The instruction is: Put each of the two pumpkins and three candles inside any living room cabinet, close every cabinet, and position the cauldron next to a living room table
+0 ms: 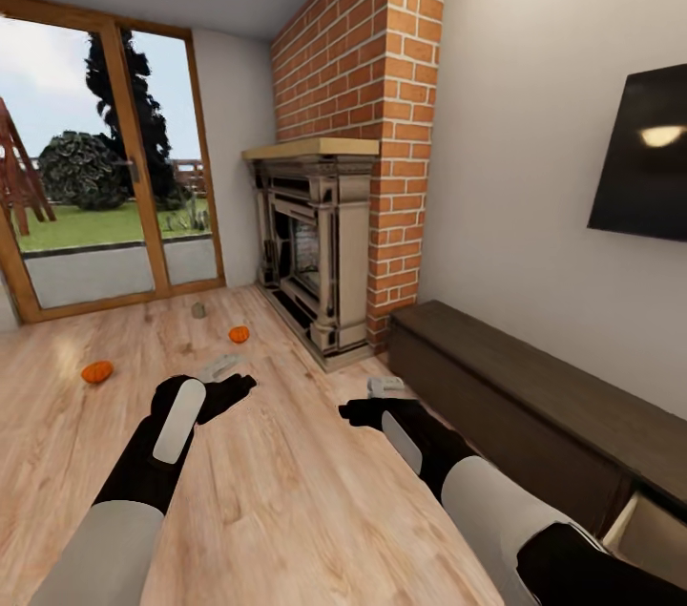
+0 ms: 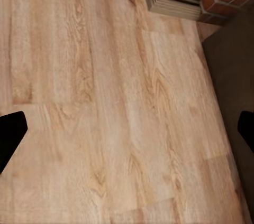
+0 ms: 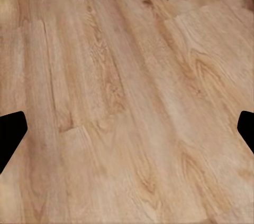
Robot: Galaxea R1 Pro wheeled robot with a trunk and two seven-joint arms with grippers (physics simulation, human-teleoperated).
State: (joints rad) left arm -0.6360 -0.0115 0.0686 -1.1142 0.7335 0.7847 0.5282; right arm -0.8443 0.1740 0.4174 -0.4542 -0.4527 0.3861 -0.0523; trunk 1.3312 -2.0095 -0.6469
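Two pumpkins (image 1: 96,371) are seen lying on the wooden floor (image 1: 286,491) ahead, one off to the left and the other (image 1: 239,334) nearer the fireplace (image 1: 315,253), with a small tan candle (image 1: 198,310) beyond them toward the glass door (image 1: 105,177). The long dark cabinet (image 1: 534,396) runs along the right wall, and a drawer at its near end appears to be pulled out. Both arms are held forward over bare floor; the left gripper (image 2: 127,134) and the right gripper (image 3: 127,134) are each spread wide with nothing between the fingertips. The cauldron cannot be placed from these views. Trouble is most likely at pickup: a round pumpkin could be nudged and sent rolling if a finger lands off-centre. The small candle could be knocked over the same way. The cabinet's corner and the hearth could also be clipped by the right arm while the base is turned.
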